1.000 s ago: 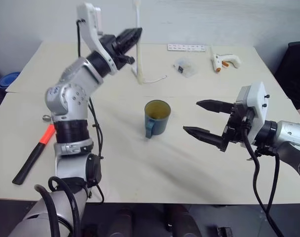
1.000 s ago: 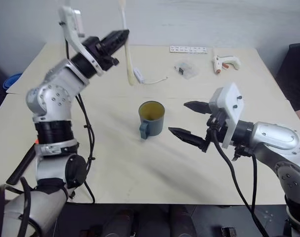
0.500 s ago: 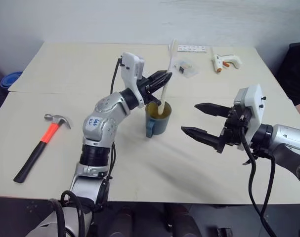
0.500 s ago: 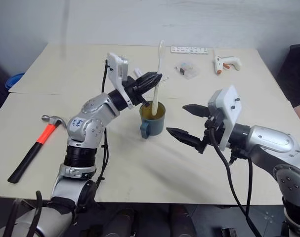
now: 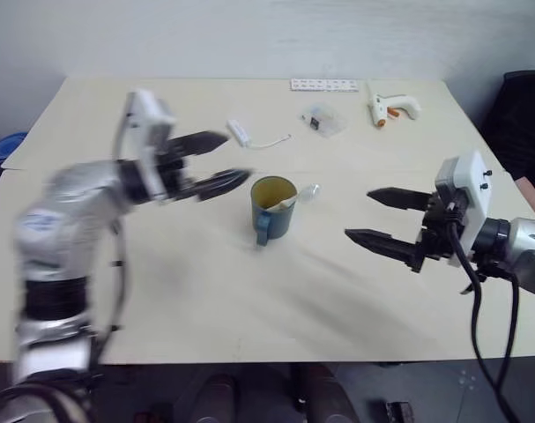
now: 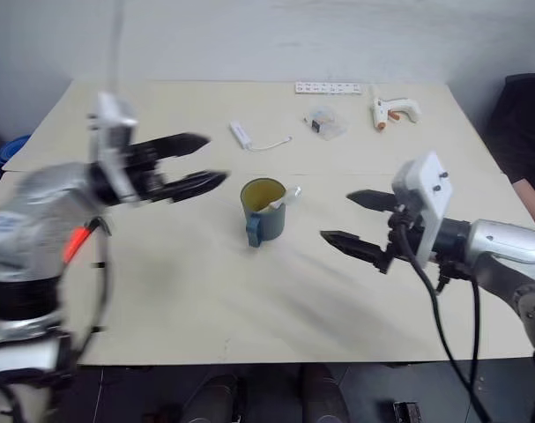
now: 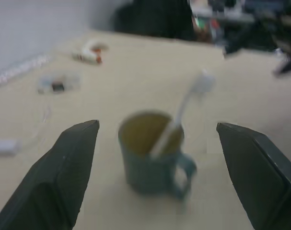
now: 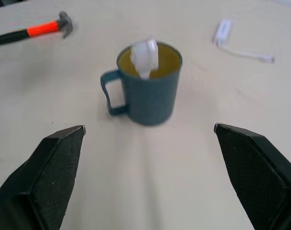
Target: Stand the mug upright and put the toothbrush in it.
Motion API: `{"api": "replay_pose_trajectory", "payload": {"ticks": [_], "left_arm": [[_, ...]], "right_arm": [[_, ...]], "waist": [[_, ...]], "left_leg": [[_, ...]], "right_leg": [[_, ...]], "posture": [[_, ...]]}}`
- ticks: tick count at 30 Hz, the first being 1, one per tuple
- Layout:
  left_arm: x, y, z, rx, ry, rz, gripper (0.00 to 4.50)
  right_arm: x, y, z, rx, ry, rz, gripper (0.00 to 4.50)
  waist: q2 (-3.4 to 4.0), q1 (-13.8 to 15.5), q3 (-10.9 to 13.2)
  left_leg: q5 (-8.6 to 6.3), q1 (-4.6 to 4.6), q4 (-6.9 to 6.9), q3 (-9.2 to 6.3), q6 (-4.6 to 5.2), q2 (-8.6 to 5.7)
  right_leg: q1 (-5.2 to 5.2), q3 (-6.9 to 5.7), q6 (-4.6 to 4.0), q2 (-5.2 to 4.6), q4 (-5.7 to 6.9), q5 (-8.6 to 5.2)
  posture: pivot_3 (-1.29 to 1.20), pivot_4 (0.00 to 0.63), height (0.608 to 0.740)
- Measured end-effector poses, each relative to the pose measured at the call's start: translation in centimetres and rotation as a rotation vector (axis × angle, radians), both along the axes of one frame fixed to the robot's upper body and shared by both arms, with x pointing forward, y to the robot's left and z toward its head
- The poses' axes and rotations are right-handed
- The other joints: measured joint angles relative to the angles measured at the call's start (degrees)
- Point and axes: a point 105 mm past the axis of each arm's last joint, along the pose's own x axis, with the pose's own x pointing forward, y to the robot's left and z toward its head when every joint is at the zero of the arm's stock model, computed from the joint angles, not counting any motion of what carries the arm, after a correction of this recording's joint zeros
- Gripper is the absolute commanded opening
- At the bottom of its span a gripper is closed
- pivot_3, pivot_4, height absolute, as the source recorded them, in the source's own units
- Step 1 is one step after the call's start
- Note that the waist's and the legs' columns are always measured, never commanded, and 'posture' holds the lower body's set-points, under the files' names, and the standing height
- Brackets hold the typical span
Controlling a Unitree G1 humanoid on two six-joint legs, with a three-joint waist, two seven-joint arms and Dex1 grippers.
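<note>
Left wrist view, blurred: mug [image 7: 152, 153] apparently between open jaws, untouched.

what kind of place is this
Probably a lab or workshop test bench: a plain cream table holds an unrelated mix of a glue gun, a hammer and a mug with a toothbrush.

teal mug [image 5: 273, 210] upright on table, white toothbrush [image 5: 293, 197] leaning inside, head up
</note>
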Motion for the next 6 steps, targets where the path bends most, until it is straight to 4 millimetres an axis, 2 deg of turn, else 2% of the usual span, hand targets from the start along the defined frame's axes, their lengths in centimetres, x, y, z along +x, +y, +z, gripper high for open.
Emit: {"api": "replay_pose_trajectory", "payload": {"ticks": [3, 4, 6], "left_arm": [[-2.2, 2.8, -1.8, 0.199, 0.082, -0.055, 4.15], [-2.5, 4.1, -2.3, 0.266, 0.102, -0.052, 4.15], [-2.9, 5.2, -2.6, 0.334, 0.103, -0.059, 4.15]], "right_arm": [[-0.4, -1.2, -0.7, -0.029, 0.063, 0.038, 4.50], [-0.6, -1.8, -0.9, -0.050, 0.081, 0.053, 4.50], [-0.6, -2.2, -0.9, -0.059, 0.084, 0.076, 4.50]], "waist": [[0.01, 0.3, 0.0], [0.01, 0.6, 0.0], [0.00, 0.7, 0.0]], "left_leg": [[-0.01, -0.02, 0.03, 0.19, 0.02, 0.02], [-0.01, -0.01, 0.04, 0.20, 0.03, 0.01], [-0.02, -0.04, 0.07, 0.17, 0.03, 0.02]], "right_leg": [[0.01, -0.02, -0.02, -0.03, -0.05, -0.01], [0.03, -0.03, -0.03, -0.05, -0.07, -0.02], [0.06, -0.07, -0.06, -0.06, -0.13, -0.02]], "posture": [[0.00, 0.150, 0.740], [0.00, 0.150, 0.740], [0.00, 0.150, 0.740]]}}
